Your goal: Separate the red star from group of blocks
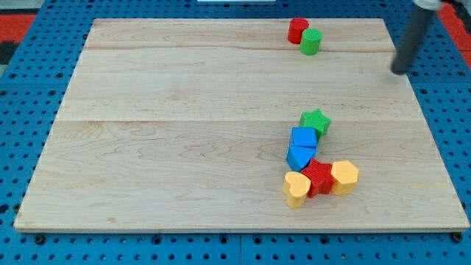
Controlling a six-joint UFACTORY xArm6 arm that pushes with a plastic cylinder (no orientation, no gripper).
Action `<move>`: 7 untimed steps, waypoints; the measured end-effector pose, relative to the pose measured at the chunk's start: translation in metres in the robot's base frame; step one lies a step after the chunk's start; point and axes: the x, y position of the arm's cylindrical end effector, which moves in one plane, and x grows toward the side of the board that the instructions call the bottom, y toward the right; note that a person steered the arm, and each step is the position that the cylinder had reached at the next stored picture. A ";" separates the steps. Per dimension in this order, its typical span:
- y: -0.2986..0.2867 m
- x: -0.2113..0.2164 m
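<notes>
Camera view: my tip touches nothing, far from red star.

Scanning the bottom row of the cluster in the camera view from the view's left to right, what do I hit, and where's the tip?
yellow heart block → red star → yellow hexagon block. My tip is far off, toward the view's upper right, touching nothing.

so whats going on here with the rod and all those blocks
My tip sits at the board's right edge near the view's top, touching no block. The red star is still wedged in the group at the lower right, between a yellow heart and a yellow block, with two blue blocks and a green star above it. A red cylinder and green cylinder sit apart at the top.
</notes>
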 end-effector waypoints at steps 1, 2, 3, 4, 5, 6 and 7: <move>0.005 0.106; -0.046 0.188; -0.109 0.189; -0.209 0.190; -0.236 0.184; -0.237 0.182; -0.185 0.203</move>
